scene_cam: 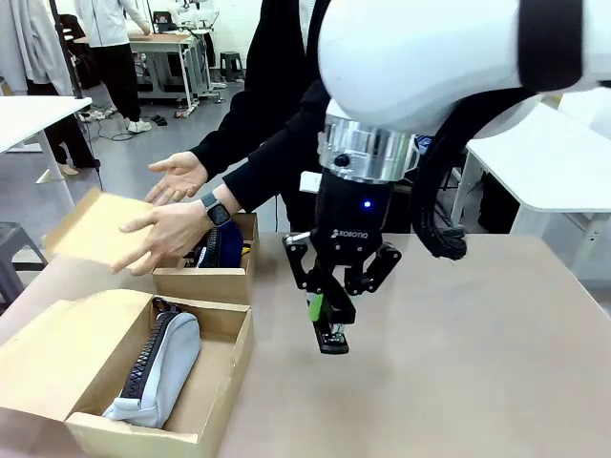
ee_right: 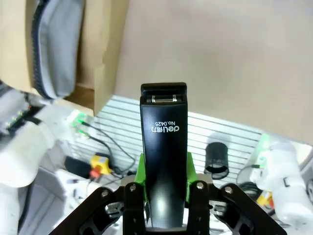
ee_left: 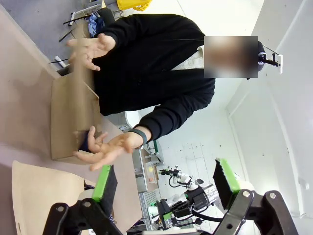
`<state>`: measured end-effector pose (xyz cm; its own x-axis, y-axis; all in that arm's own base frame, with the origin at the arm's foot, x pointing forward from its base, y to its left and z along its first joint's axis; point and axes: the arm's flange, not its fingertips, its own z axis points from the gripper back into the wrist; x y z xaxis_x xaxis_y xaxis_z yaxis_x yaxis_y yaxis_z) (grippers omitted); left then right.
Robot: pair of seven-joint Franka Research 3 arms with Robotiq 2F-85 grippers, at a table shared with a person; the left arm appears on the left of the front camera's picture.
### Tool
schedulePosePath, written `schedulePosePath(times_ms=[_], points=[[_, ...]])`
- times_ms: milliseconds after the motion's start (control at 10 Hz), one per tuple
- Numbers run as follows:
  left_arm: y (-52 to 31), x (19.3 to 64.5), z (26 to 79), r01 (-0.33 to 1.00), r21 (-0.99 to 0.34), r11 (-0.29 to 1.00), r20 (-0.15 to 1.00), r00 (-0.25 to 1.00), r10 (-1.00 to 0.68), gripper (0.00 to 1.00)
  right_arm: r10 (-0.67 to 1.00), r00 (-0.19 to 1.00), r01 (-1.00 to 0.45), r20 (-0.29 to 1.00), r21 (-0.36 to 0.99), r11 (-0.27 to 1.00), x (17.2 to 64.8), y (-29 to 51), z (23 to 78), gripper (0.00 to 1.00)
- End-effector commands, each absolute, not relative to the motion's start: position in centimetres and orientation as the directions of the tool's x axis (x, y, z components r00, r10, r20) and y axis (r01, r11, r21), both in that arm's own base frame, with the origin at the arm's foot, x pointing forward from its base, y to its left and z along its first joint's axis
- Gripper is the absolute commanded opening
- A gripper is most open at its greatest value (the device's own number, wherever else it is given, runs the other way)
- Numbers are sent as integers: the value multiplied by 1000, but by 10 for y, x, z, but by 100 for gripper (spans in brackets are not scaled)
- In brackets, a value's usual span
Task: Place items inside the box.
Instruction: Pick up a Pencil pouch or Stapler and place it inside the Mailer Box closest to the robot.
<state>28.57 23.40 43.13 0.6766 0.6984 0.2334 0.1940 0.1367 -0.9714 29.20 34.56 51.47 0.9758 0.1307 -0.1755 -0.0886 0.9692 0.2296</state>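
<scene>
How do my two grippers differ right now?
The left gripper stands wide open with nothing between its pads; the right gripper is shut on the black stapler. The left points toward the person; the right points down over the table. Both are black with green pads.

The right gripper (ee_right: pixel 164 172) clamps a black stapler (ee_right: pixel 163 132) between its green pads (ee_right: pixel 140 169), and the stapler stands up the middle of the picture (its white print reads upside down). At the upper left a grey pencil case (ee_right: pixel 56 49) lies in an open cardboard box (ee_right: pixel 105 63) on the tan table (ee_right: pixel 220 54).
</scene>
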Motion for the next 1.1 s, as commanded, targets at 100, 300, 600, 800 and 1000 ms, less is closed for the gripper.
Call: schedulePosePath(times_ms=[100, 300, 600, 800, 1000], points=[[232, 284, 431, 220, -966, 136, 251, 667, 702, 100, 39, 986, 13, -159, 313, 950, 245, 245, 498, 32], [232, 284, 431, 220, -966, 136, 251, 667, 702, 100, -56, 984, 111, -166, 340, 934, 225, 215, 478, 32], [232, 284, 431, 220, -966, 136, 251, 667, 702, 100, -77, 981, 136, -178, 348, 928, 230, 213, 465, 32], [232, 284, 431, 220, -966, 136, 251, 667, 702, 100, -77, 979, 139, -191, 335, 932, 236, 217, 466, 32], [232, 284, 431, 220, -966, 136, 251, 667, 702, 100, -64, 978, 128, -198, 330, 935, 242, 223, 467, 32]])
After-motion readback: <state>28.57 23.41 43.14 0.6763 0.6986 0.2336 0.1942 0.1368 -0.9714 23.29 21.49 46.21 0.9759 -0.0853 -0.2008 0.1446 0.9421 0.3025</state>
